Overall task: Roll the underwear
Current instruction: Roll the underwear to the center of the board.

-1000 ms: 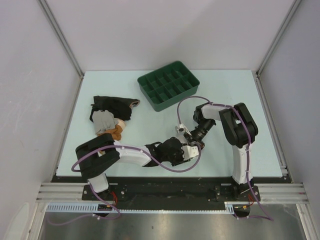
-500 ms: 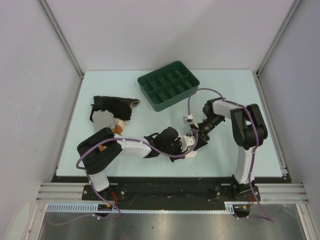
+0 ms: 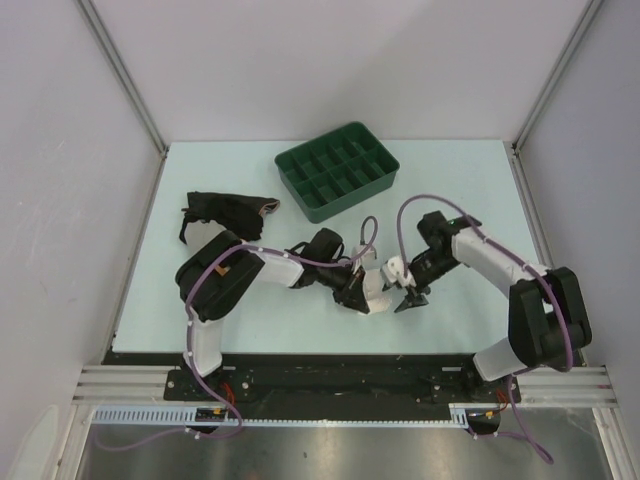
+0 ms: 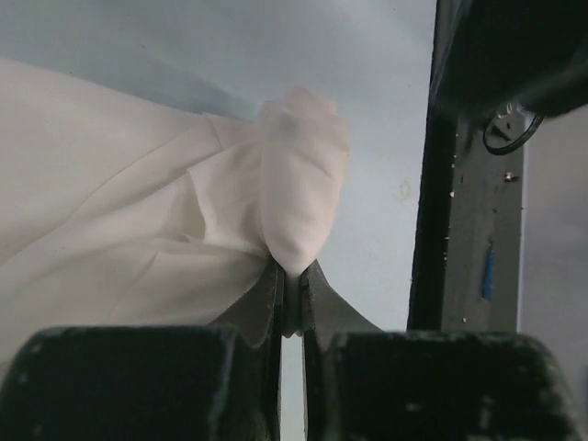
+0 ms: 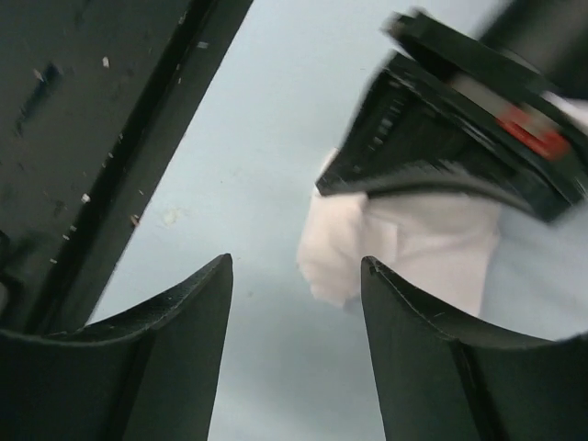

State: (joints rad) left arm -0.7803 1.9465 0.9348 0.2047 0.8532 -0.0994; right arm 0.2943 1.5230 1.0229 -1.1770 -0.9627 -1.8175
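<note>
1. From the top camera I can barely make out the underwear (image 3: 380, 288): a small white patch on the table (image 3: 480, 190) between the two grippers, mostly covered by the left wrist
2. In the left wrist view the cloth runs off the left edge, so I cannot tell how much of it is rolled; only one rounded fold shows clearly
3. In the right wrist view the left arm's head is blurred and hides the upper part of the garment
4. The left arm stretches low and to the right across the near middle of the table; the left gripper (image 4: 291, 276) is clamped tight on that fold
5. The right arm bends inward from the near right corner; the right gripper (image 5: 296, 266) tips down just beside the cloth, fingers spread, nothing between them
6. The green tray (image 3: 360, 200) and black garment (image 3: 225, 212) lie close together, farther back
</note>
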